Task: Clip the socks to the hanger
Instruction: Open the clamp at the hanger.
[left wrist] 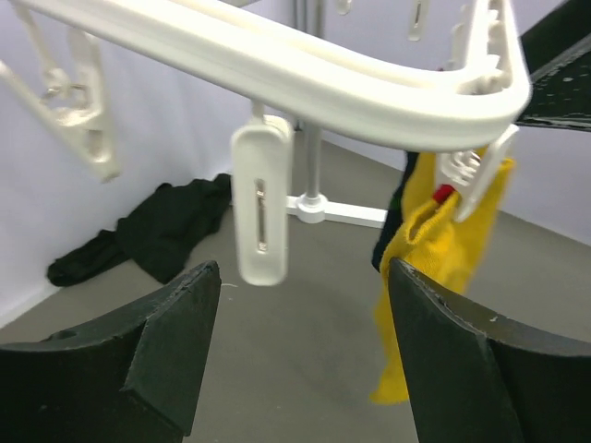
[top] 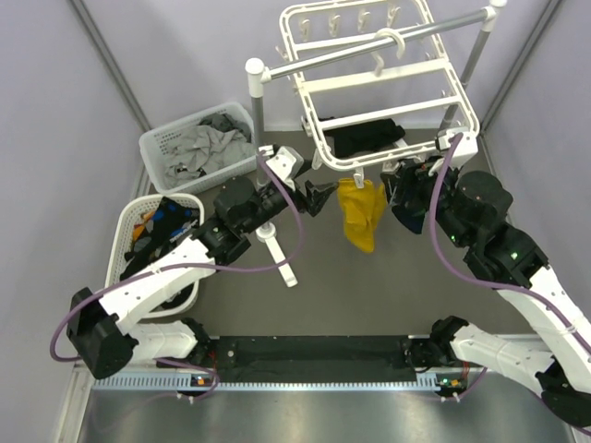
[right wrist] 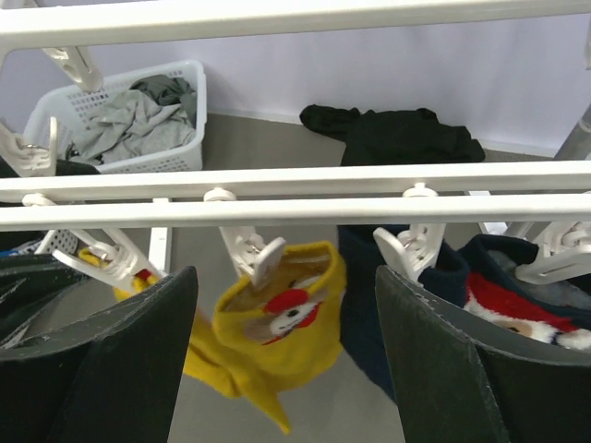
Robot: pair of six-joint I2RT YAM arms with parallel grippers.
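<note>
Both end effectors are standing open and empty under the near edge of the hanger (top: 369, 81). Two yellow socks are hanging there by their clips at the centre of the overhead frame, their long axes pointing straight down. My left end effector (top: 319, 196) is sitting just left of them and my right end effector (top: 397, 180) just right. What look like two dark socks (right wrist: 365, 281) (one showing a red-and-white figure) are hanging beside the yellow ones. I am judging that the next pick lies in the round basket (top: 125, 235) at lower left, where several socks (top: 162, 226) are lying, nearer the left arm.
</note>
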